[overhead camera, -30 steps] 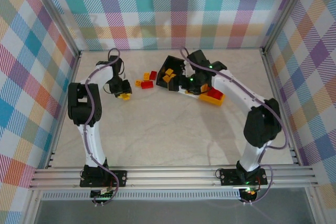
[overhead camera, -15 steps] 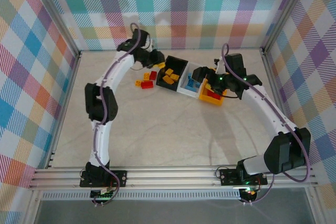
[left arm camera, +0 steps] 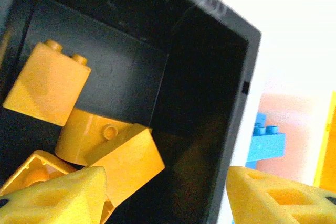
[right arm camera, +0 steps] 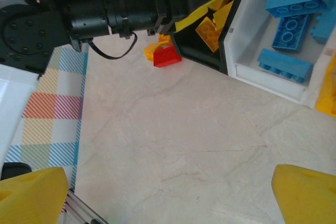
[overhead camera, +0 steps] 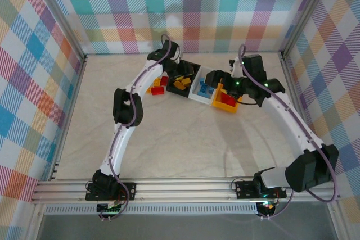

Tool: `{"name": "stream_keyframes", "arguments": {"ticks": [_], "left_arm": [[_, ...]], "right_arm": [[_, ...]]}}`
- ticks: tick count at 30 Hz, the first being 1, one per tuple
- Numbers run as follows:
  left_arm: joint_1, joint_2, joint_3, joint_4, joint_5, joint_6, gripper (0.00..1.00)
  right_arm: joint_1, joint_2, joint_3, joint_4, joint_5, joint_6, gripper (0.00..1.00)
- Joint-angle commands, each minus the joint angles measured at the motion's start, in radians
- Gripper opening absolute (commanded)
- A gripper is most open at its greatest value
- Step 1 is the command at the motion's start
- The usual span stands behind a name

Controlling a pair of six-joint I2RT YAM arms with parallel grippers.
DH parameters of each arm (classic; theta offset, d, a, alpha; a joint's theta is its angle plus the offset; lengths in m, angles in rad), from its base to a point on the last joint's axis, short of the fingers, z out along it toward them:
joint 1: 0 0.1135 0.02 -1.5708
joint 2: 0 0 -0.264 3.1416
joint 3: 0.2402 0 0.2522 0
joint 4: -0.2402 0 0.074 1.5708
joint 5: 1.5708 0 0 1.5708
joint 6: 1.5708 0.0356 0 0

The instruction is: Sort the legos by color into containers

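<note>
Currently catalogued, by descending size:

1. Table: pale, marbled surface, walled in by plaid panels.
2. Left arm: arcs from the near edge to the black bin at the far middle.
3. Right arm: curves in from the right side toward the row of bins.
4. Black bin: leftmost of three bins set touching in a slanted row. It holds several yellow bricks, heaped and tilted.
5. White bin: middle of the row, holding blue bricks.
6. Orange bin: right end of the row, against the white bin.
7. Left end effector: poised over the black bin's interior, fingers spread apart, nothing pinched between them.
8. Right end effector: above bare table just near of the bins, fingers spread wide, gripping nothing.
9. Loose stock: two red bricks on the table just outside the black bin, with small yellow bricks beside them.
</note>
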State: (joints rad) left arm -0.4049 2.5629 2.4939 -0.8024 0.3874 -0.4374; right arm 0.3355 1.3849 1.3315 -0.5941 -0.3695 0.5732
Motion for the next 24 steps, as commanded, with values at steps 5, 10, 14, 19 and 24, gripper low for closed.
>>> {"name": "stream_keyframes", "arguments": {"ticks": [5,10,14,19,24], "left_arm": [[0.038,-0.257,-0.038,-0.183,-0.278,0.076,0.69],[0.127,-0.389,-0.277,-0.226,-0.399,0.123,0.79],[0.203,-0.408,-0.391,-0.254,-0.412,0.209,0.80],[0.255,-0.386,-0.454,-0.214,-0.350,0.299,0.79],[0.263,-0.329,-0.439,-0.197,-0.294,0.357,0.77]], "right_arm": [[0.085,0.182,0.144,-0.080,0.012,-0.055,1.00],[0.136,0.229,0.159,-0.043,0.002,-0.035,0.99],[0.156,0.236,0.146,-0.033,-0.008,-0.026,0.99],[0.160,0.226,0.128,-0.031,-0.005,-0.016,0.99],[0.160,0.232,0.124,-0.037,-0.010,-0.012,0.98]]}}
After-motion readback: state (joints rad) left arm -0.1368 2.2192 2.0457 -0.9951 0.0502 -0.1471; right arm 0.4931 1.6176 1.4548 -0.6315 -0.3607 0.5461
